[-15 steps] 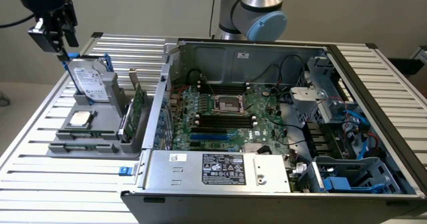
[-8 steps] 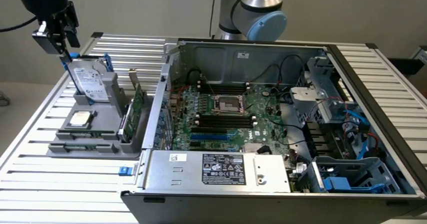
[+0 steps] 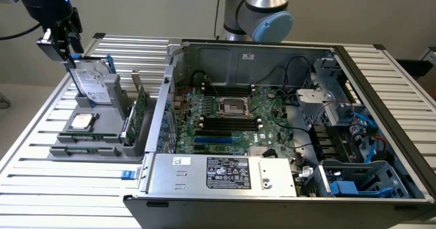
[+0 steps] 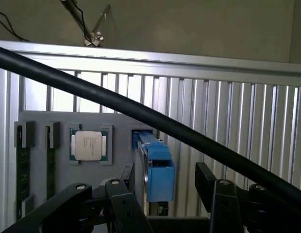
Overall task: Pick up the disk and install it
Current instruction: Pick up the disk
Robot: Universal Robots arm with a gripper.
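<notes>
The disk (image 3: 93, 84), a silver drive with a white label in a blue bracket, stands upright in a slot of the grey holder (image 3: 75, 150) at the exterior view's left. My gripper (image 3: 68, 55) hangs just over its top edge. In the wrist view the disk (image 4: 158, 171) shows edge-on, blue bracket uppermost, between the two black fingers (image 4: 122, 204). The gripper (image 4: 165, 199) is open, with a gap on each side of the disk. The open computer case (image 3: 381, 76) lies to the exterior view's right, with a blue-railed drive bay (image 3: 354, 184) in its near right corner.
In the holder beside the disk lie a square silver CPU chip (image 3: 82, 121) and upright green circuit cards (image 3: 138, 114). A black cable (image 4: 141, 114) crosses the wrist view. The slatted metal table (image 3: 68, 193) carries everything. The motherboard (image 3: 235, 119) and power supply (image 3: 225, 173) occupy the case.
</notes>
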